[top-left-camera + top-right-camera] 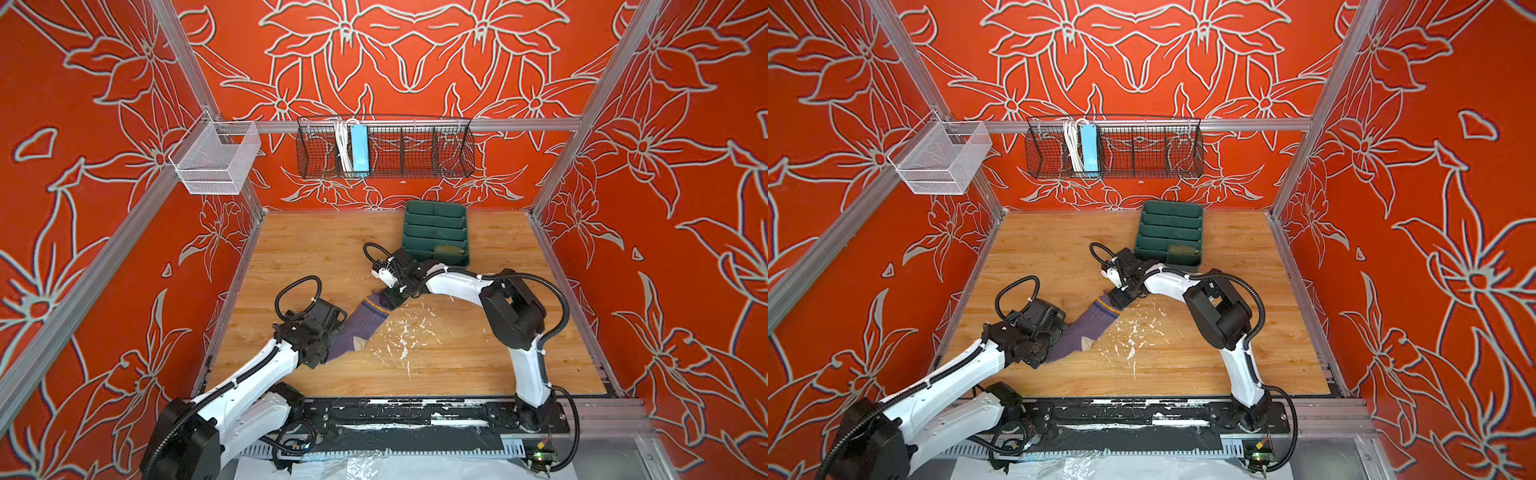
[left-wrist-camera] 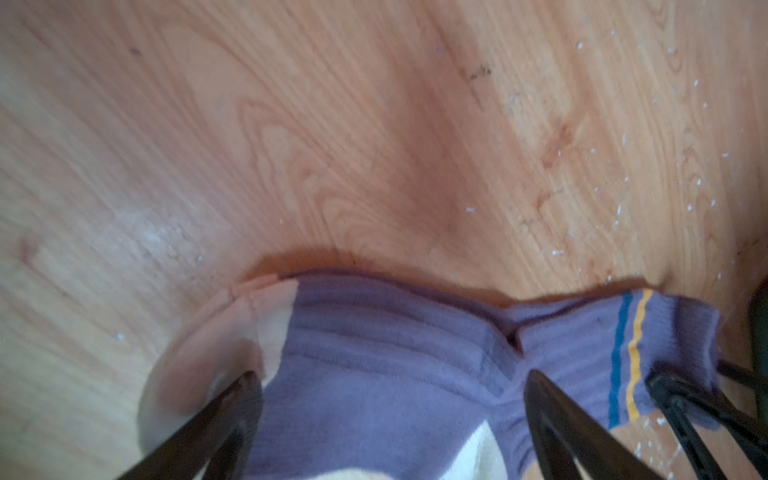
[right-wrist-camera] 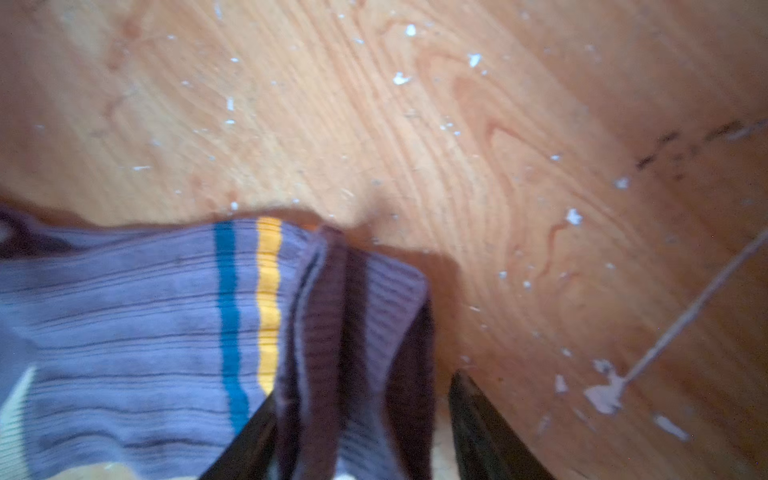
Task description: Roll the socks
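Observation:
A ribbed purple sock (image 1: 361, 328) (image 1: 1084, 328) lies flat and slantwise on the wooden table between my two grippers. My left gripper (image 1: 332, 345) (image 2: 390, 376) hangs open over its foot part, one finger near the beige toe (image 2: 199, 345), the other near the ankle. My right gripper (image 1: 388, 297) (image 3: 363, 386) is at the cuff. Its jaws stand apart around the raised cuff edge beside the blue and yellow stripes (image 3: 268, 299), with a sliver of table showing at one finger. An olive bundle (image 1: 446, 249), seemingly the second sock, lies in the tray.
The green compartment tray (image 1: 436, 208) (image 1: 1173, 204) stands at the back, just behind my right wrist. White flecks (image 1: 399, 332) are scattered on the table right of the sock. A black wire basket (image 1: 386, 149) and a white mesh basket (image 1: 216, 158) hang on the frame.

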